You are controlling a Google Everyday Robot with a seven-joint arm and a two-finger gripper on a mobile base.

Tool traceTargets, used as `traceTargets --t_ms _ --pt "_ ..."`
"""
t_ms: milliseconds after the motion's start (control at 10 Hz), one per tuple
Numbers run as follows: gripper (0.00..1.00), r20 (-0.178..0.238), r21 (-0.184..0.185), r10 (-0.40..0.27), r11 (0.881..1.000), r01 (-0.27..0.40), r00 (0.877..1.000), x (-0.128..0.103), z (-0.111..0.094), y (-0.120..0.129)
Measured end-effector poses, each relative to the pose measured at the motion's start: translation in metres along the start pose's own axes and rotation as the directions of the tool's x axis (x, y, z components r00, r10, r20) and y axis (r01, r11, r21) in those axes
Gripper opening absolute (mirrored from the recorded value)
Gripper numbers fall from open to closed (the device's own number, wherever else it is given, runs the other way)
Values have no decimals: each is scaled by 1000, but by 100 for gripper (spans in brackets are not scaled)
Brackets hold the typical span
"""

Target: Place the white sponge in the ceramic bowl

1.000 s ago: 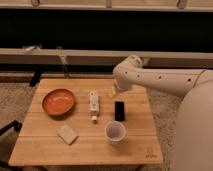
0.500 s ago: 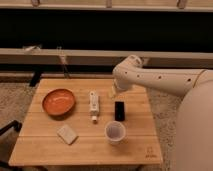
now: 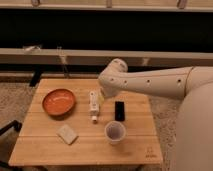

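Near edge of the tabletop (image 3: 45,150): the white sponge (image 3: 67,134) lies flat, left of centre, turned at an angle to the table edge, with nothing touching it. A white cup (image 3: 115,132) stands upright to its right, apart from it.

Middle row: the ceramic bowl (image 3: 59,101) sits just beyond the sponge, slightly left, and is empty. A white tube (image 3: 93,104) lies lengthwise at centre, with a small black block (image 3: 119,110) to its right.

The gripper (image 3: 103,96) hangs over the far end of the tube, on the arm (image 3: 150,82) reaching in from the right. Its jaws are wide and hold nothing. It is well apart from the sponge.

Risks, as judged:
- The way from gripper to sponge passes over the tube and close by the cup, so a low sweep could roll the tube or tip the cup.
- The sponge is thin. A shallow descent closes on air, and a deep one drives the gripper into the wood.
- The soft body may squash and slip.
- A release too near the bowl's rim could leave the sponge hanging out.

Sponge look: small, cream, rectangular, with rounded corners, flat and matte.
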Motion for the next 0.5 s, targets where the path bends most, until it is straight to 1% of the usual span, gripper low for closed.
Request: traceTargets --t_ms 100,300,500 --pt "80 0 -22 -52 998 52 999 1 -6 30" --pt "80 -4 -60 -114 992 113 994 4 -12 71" --pt "80 -16 -98 -181 979 179 983 9 -11 117"
